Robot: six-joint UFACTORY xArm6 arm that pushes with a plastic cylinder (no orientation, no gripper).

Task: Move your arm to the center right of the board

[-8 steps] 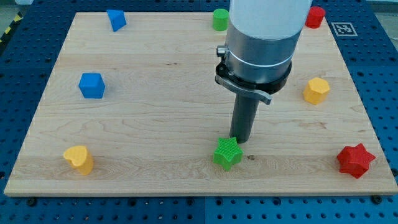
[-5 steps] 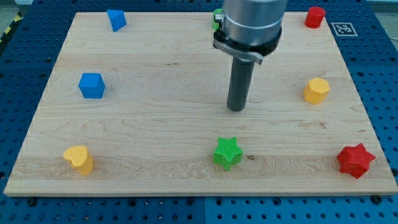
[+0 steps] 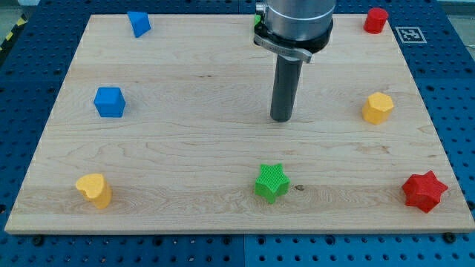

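My tip (image 3: 281, 119) rests on the wooden board (image 3: 185, 148) near its middle, a little right of centre. The yellow hexagonal block (image 3: 377, 108) lies well to the tip's right, near the board's right edge. The green star (image 3: 271, 182) lies below the tip, apart from it. The arm's grey body hides most of a green block (image 3: 257, 18) at the view's top.
A red star (image 3: 424, 190) sits at the bottom right and a red block (image 3: 375, 20) at the top right. A blue cube (image 3: 109, 101) is at the left, a blue block (image 3: 138, 23) at the top left, a yellow heart-like block (image 3: 94, 190) at the bottom left.
My tip has moved up the view, away from the green star it was next to, to the board's middle. No block has moved.
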